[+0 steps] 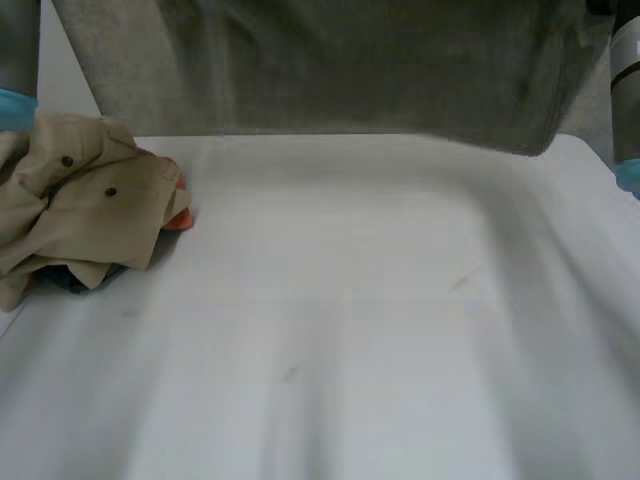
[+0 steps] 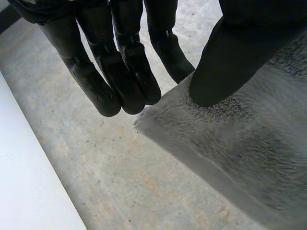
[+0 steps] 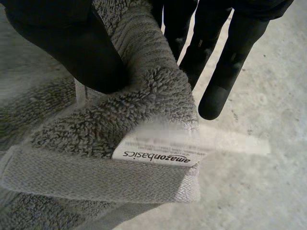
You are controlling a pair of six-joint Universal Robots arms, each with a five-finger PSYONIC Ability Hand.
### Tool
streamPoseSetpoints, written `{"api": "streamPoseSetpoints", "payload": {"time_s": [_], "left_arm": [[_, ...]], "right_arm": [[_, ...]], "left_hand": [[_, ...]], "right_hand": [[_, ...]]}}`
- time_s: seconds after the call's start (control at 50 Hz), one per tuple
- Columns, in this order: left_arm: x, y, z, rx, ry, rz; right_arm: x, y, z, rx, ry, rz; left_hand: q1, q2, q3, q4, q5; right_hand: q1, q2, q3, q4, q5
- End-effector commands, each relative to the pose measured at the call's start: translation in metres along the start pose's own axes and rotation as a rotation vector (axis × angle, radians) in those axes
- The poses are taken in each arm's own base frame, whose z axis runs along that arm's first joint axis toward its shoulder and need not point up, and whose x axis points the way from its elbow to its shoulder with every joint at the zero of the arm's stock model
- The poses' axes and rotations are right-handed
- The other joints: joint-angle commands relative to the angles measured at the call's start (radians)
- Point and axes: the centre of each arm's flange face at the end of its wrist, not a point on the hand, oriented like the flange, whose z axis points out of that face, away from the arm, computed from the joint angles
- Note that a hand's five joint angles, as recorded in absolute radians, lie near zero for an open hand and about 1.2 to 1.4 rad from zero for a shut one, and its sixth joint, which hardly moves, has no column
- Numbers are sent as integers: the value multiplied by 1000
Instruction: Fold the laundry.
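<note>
Grey terry towel is held up in the air, stretched wide across the far side of the white table, lower edge hanging just above the tabletop. Left hand pinches one top corner of the towel: thumb pressed on the pile, one finger at the cloth's edge, other fingers straight beside the corner. Right hand pinches the other top corner, thumb on the front and fingers behind the bunched cloth, with the white "amazonbasics" label just below the thumb. Grey concrete floor lies under both hands. At the table's left sits a crumpled beige buttoned shirt, with an orange cloth and a dark blue cloth poking out from under it.
</note>
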Motion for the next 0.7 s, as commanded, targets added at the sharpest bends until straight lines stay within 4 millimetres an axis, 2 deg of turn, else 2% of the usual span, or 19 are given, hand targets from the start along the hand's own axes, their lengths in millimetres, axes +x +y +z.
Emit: {"api": "streamPoseSetpoints", "payload": {"time_s": [0.02,0.04,0.06,0.12,0.14,0.16,0.2,0.22,0.3,0.36,0.38,0.5,0.62,0.7], "left_arm": [[18,67,-40,-226,96,-36],[20,76,-45,-257,101,-40],[24,95,-57,-321,113,-49],[35,122,-78,-419,141,-64],[43,139,-95,-492,171,-70],[48,147,-104,-529,189,-75],[58,159,-122,-599,222,-82],[67,168,-138,-657,254,-83],[80,176,-163,-731,324,-69],[83,176,-169,-741,348,-64],[83,174,-170,-741,360,-57],[83,170,-170,-735,366,-56],[79,166,-173,-744,369,-61],[78,163,-174,-740,378,-67]], "right_arm": [[-21,41,-28,-179,-198,19],[-24,45,-32,-203,-226,22],[-28,51,-38,-232,-256,24],[-41,77,-64,-342,-378,29],[-45,84,-72,-374,-412,27],[-52,99,-88,-435,-475,21],[-60,113,-105,-498,-537,10],[-67,126,-122,-556,-595,-4],[-78,146,-151,-665,-689,-60],[-78,153,-157,-707,-695,-61],[-78,157,-159,-732,-689,-50],[-75,158,-160,-782,-628,28],[-52,137,-158,-818,-540,100],[-39,120,-166,-850,-541,96]], "left_hand": [[246,201,209,198,234],[246,201,209,198,234],[246,201,209,198,234],[246,201,209,198,234],[246,201,209,198,234],[246,201,209,198,234],[246,201,209,198,234],[246,201,209,198,234],[246,201,209,198,234],[246,201,209,198,234],[246,201,209,198,234],[246,201,209,198,234],[246,201,209,198,234],[246,201,209,198,234]], "right_hand": [[307,226,214,202,222],[307,226,214,202,222],[307,226,214,202,222],[307,226,214,202,222],[307,226,214,202,222],[307,226,214,202,222],[307,226,214,202,222],[307,226,214,202,222],[307,226,214,202,222],[307,226,214,202,222],[36,-45,-56,-69,-49],[-413,-493,-505,-517,-497],[-451,-532,-544,-556,-536],[-370,-450,-462,-474,-454]]}}
